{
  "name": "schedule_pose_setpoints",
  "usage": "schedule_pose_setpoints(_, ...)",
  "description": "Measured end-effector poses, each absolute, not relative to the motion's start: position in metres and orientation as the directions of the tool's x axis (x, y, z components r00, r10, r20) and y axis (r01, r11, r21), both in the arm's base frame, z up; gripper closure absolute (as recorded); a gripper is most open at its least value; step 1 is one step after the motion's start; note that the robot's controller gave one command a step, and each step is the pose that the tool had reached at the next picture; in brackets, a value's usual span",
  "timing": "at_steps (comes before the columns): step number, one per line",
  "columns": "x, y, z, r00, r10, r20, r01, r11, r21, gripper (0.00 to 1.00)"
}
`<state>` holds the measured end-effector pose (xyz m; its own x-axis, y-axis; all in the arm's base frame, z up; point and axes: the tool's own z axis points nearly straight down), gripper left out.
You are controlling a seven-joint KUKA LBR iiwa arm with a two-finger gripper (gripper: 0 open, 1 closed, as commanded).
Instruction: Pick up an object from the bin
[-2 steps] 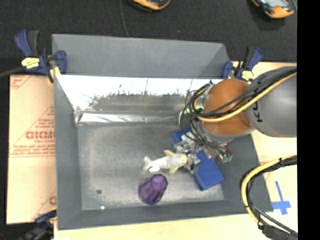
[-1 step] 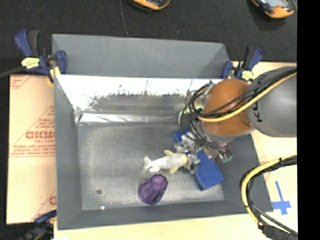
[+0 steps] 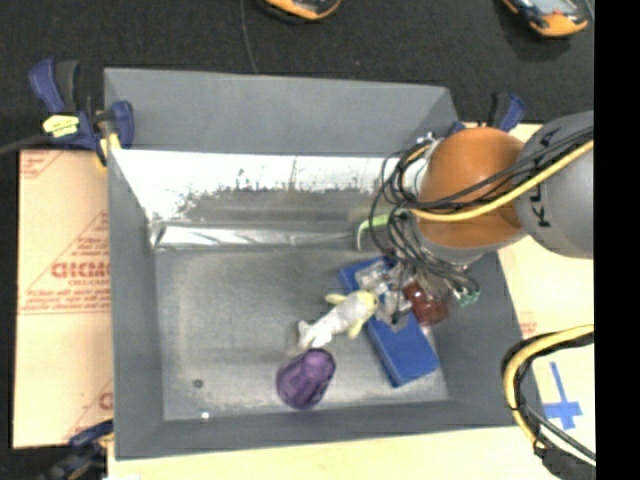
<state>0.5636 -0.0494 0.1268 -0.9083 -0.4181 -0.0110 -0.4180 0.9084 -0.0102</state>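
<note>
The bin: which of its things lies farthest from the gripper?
The purple rounded lump, lowest in the view. The blue block and the white-yellow thing lie by the gripper.

Matt grey metal bin (image 3: 220, 308) with a scuffed, shiny back wall — glossy orange cover (image 3: 470, 183), matt blue block (image 3: 408, 356).
</note>
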Motion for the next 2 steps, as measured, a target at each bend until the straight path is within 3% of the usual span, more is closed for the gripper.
schedule_pose_setpoints(1, 0.559, -0.049, 0.203, -0.908, -0.42, -0.011, -0.42, 0.908, -0.01, 1.0)
schedule_pose_setpoints(2, 0.556, -0.04, 0.243, -0.905, -0.425, -0.019, -0.424, 0.905, -0.015, 1.0)
